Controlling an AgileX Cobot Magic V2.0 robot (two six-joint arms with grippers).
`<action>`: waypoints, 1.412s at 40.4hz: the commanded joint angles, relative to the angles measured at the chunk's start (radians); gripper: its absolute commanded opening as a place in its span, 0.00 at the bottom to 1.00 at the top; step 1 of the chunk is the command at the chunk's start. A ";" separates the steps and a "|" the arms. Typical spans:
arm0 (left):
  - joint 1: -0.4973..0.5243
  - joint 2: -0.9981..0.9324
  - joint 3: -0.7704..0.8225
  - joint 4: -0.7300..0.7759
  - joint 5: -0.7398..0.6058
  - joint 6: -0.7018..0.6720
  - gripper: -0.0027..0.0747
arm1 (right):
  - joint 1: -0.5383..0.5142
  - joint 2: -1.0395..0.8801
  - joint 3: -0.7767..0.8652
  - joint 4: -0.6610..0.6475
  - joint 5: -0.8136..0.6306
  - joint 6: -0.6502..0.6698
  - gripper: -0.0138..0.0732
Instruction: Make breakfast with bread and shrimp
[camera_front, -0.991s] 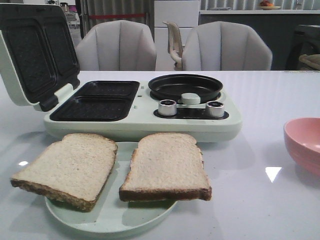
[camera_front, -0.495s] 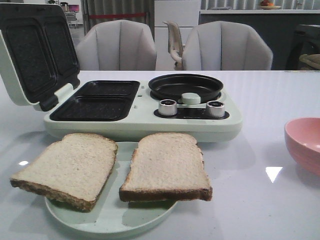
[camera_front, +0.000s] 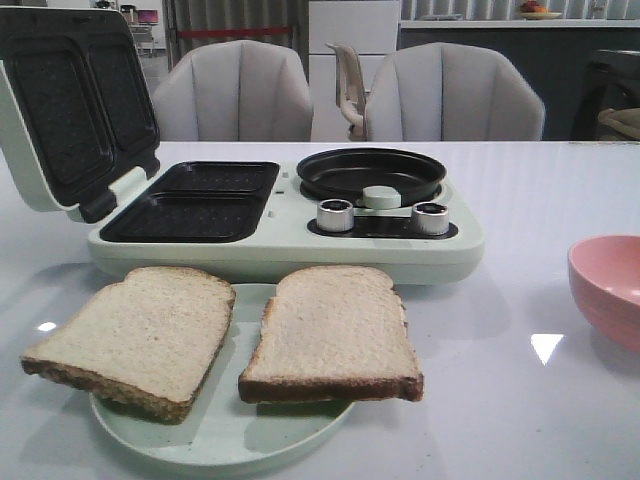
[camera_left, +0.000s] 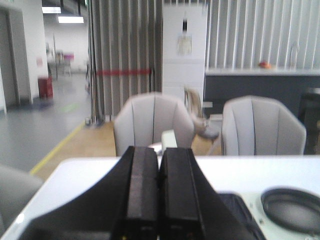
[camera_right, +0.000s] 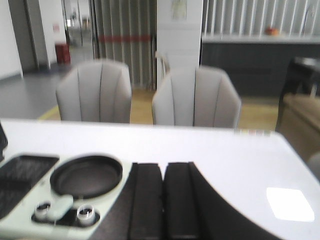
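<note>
Two slices of bread lie side by side on a pale green plate (camera_front: 225, 440) at the table's front: one slice (camera_front: 135, 335) on the left, the other (camera_front: 333, 332) on the right. No shrimp shows in any view. Neither gripper appears in the front view. In the left wrist view my left gripper (camera_left: 159, 150) is shut with nothing between its fingers, held above the table. My right gripper (camera_right: 164, 165) is likewise shut and empty in the right wrist view, to the right of the round pan (camera_right: 86, 176).
Behind the plate stands a pale green breakfast maker (camera_front: 280, 245) with its sandwich lid (camera_front: 70, 105) swung open at the left, two dark grill wells (camera_front: 195, 200), a round black pan (camera_front: 371, 175) and two silver knobs (camera_front: 335, 215). A pink bowl (camera_front: 610, 288) sits at the right edge.
</note>
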 joint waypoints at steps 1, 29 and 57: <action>-0.005 0.087 -0.070 0.004 0.024 -0.008 0.16 | -0.003 0.098 -0.054 0.006 0.006 -0.006 0.29; -0.005 0.310 0.035 0.002 0.137 -0.008 0.29 | -0.003 0.443 -0.006 0.005 0.105 -0.006 0.58; -0.314 0.427 0.035 0.026 0.138 0.333 0.76 | -0.003 0.446 -0.005 0.005 0.108 -0.006 0.74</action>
